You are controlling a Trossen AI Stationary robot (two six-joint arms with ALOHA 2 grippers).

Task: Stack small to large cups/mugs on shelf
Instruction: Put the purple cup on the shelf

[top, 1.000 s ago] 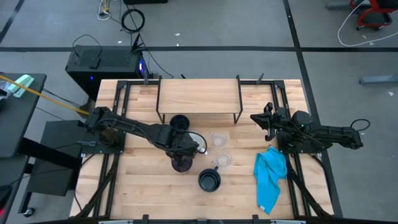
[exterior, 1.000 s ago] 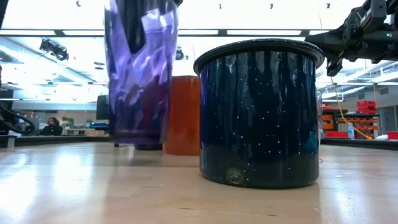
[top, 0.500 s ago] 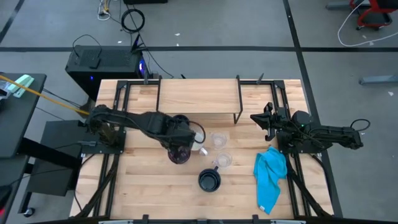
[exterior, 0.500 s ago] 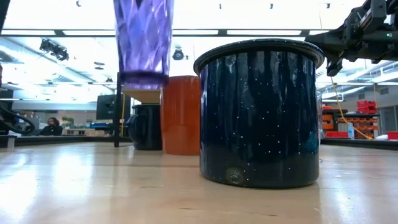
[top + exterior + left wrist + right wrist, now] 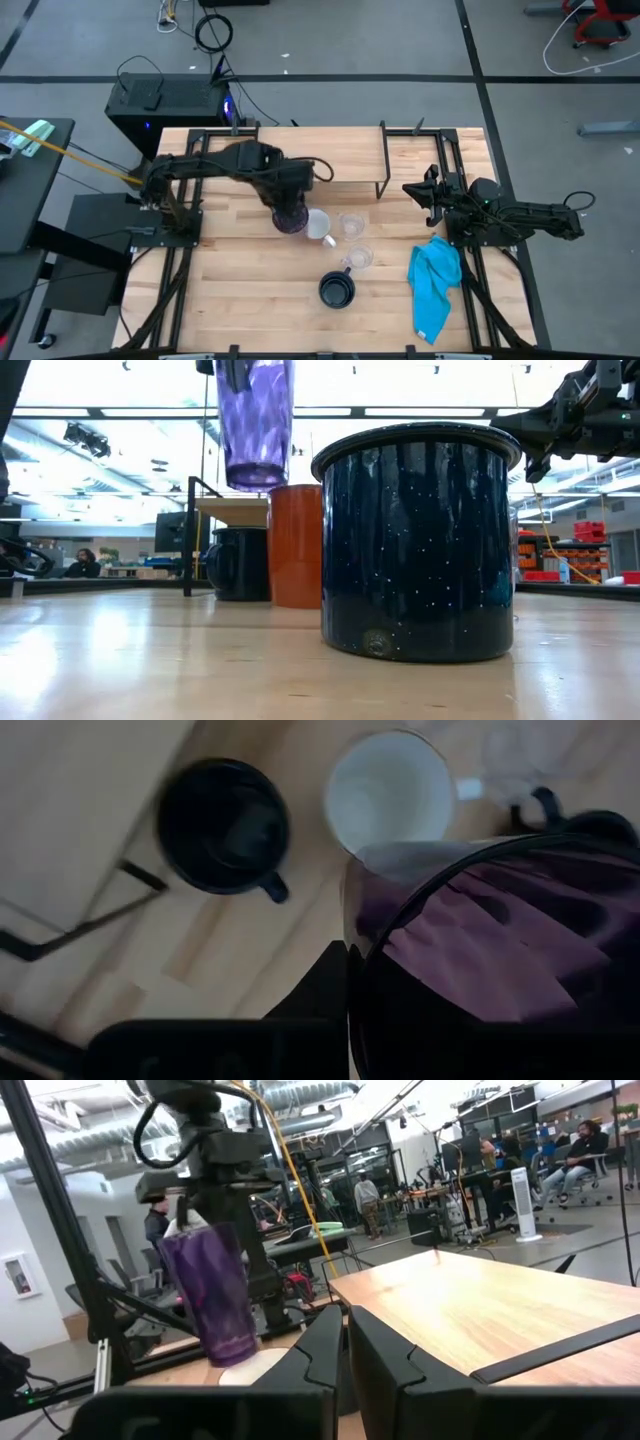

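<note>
1. The purple tumbler [image 5: 289, 215] is held clear of the tabletop [image 5: 250, 300] by the left gripper [image 5: 287, 190], whose fingers are clamped on it; in the low view its base [image 5: 255, 478] is seen hanging above the rim of the white-and-orange mug [image 5: 295, 545].
2. In the high view the tumbler is placed just in front of the shelf [image 5: 318, 158] and just beside the white-and-orange mug [image 5: 318, 224].
3. One dark mug [image 5: 224, 825] is seen in the left wrist view beside a black shelf leg; in the low view it [image 5: 238, 563] stands just in front of the shelf.
4. The second dark mug [image 5: 337, 291] stands nearest the front edge, with two clear glasses [image 5: 351, 226] [image 5: 359, 258] between it and the shelf.
5. The right gripper [image 5: 422, 192] is parked at the table's right side, fingers pressed together, near the blue cloth [image 5: 435, 285].
</note>
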